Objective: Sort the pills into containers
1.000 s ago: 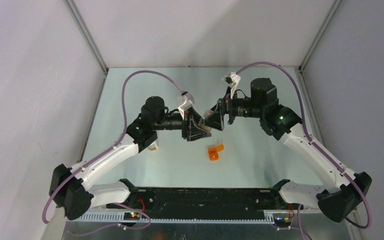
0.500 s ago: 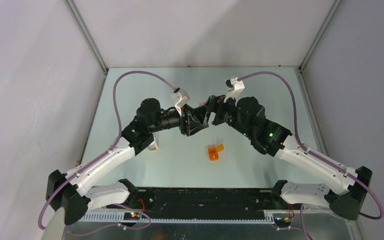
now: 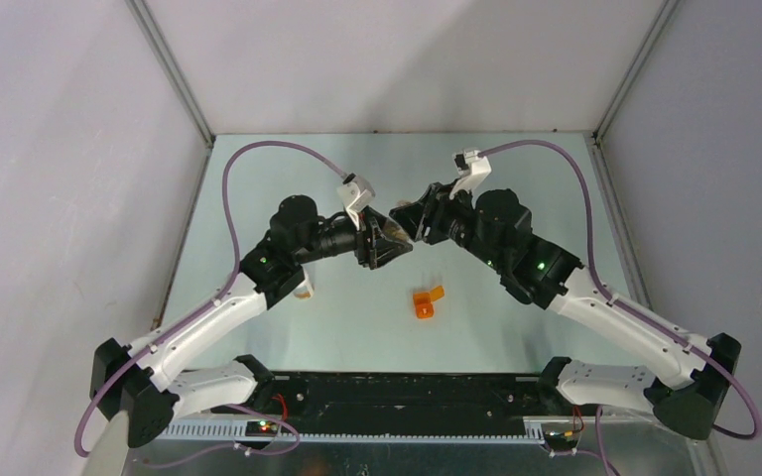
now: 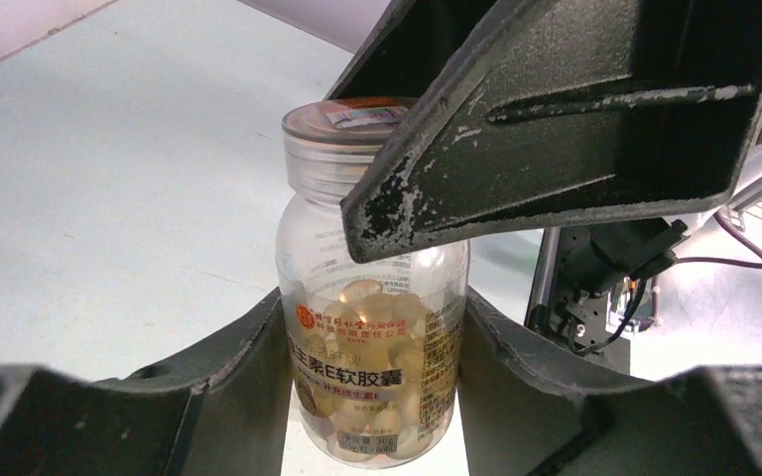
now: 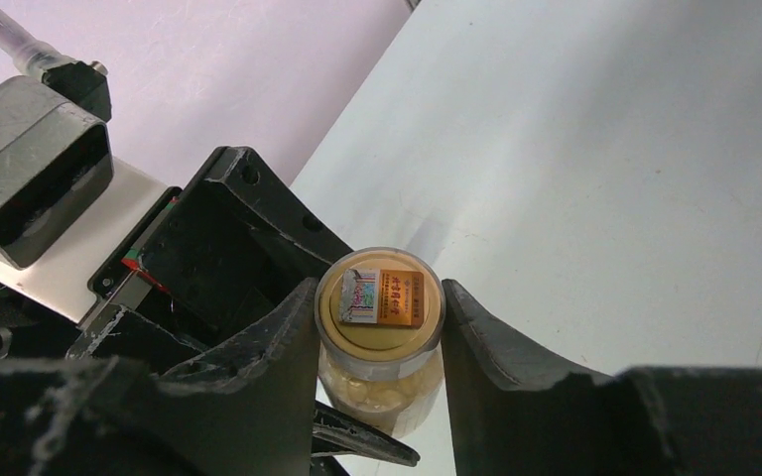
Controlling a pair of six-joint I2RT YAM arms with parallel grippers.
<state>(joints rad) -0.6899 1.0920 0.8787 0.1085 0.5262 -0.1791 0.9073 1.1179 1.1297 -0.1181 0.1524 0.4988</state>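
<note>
Gripping a clear pill bottle around its labelled middle, the left claw is clamped on the body. The right claw presses in on either side of the cap, with no gap visible in the right wrist view. The bottle sits at the centre of the overhead frame, where the two arms meet, apparently lifted off the pale surface. A small orange piece lies apart on the surface, lower in that frame.

Pale yellow softgels fill roughly the lower half of the bottle, so it is probably light. Its wall looks rigid, and it is smooth and glossy enough that it may spin in the grip if the cap is twisted. The labelled middle looks like the safest hold for the body. The cap is best taken square across its rim. Once it is open, the capsules will likely roll and spill if the bottle tips.
</note>
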